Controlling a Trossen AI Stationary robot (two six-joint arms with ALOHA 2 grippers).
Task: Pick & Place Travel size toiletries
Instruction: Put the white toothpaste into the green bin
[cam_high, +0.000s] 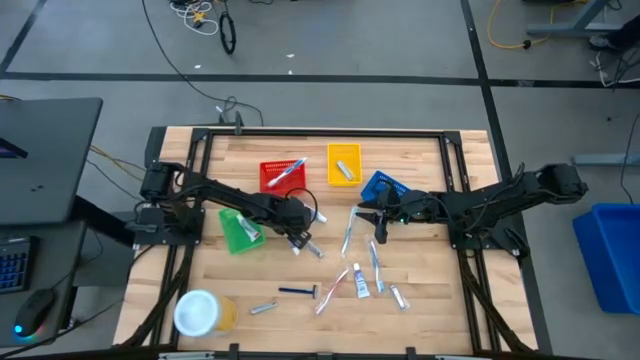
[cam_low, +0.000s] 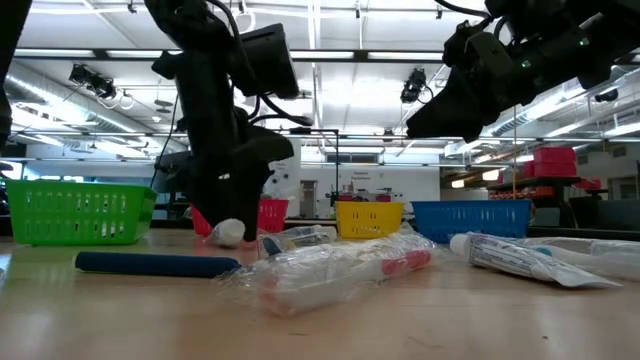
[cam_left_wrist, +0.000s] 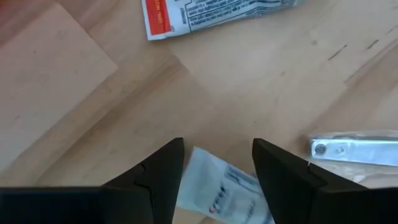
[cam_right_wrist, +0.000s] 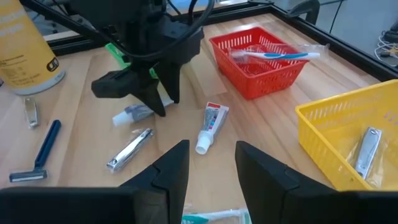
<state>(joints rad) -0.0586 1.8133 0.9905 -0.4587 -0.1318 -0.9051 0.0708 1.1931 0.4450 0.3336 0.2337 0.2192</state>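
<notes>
My left gripper (cam_high: 300, 238) is open and low over the table's middle. Its fingers stand on either side of a small white-and-blue tube (cam_left_wrist: 214, 193), which lies flat on the wood; the tube also shows in the right wrist view (cam_right_wrist: 132, 114). My right gripper (cam_right_wrist: 211, 163) is open and hangs above the table near the blue basket (cam_high: 383, 186), holding nothing. A silver nail clipper (cam_left_wrist: 354, 149) and a red-and-white tube (cam_right_wrist: 210, 124) lie close by. More tubes (cam_high: 360, 282), toothbrushes (cam_high: 330, 290) and a blue razor (cam_high: 297, 291) lie toward the near edge. My left gripper comes down from above with one finger (cam_left_wrist: 158, 180) on each side of the small tube's body (cam_left_wrist: 205, 180). I cannot tell whether the fingers touch it. The tube lies flat on the table.
A red basket (cam_high: 283, 175) holds a blue toothbrush, and a yellow basket (cam_high: 343, 163) holds a nail clipper. A green basket (cam_high: 238, 230) stands under the left arm. A white-lidded jar (cam_high: 200, 312) stands at the near left corner, with another clipper (cam_high: 263, 307) beside it.
</notes>
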